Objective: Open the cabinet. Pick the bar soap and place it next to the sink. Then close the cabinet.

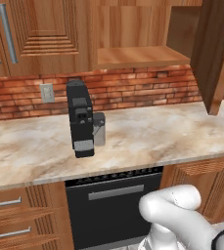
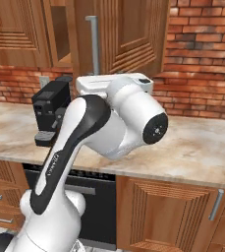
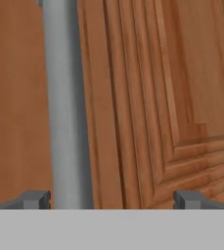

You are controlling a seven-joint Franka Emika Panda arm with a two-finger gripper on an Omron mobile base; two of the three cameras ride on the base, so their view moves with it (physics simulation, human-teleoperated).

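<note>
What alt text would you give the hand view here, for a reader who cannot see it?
Close-up of the cabinet door: its vertical silver bar handle runs up the left side, just inside the left of two wide-open dark fingers at the bottom. Raised wooden panel mouldings cover the right.

A black coffee machine (image 1: 80, 118) stands upright on the marble counter (image 1: 147, 136), close to the red brick wall (image 1: 133, 88). Behind it to the left, a pale outlet plate (image 1: 47, 92) sits on the brick. Below the counter, just under the machine, is a black dishwasher front (image 1: 111, 205), with wooden drawers (image 1: 15, 215) left of it.
</note>
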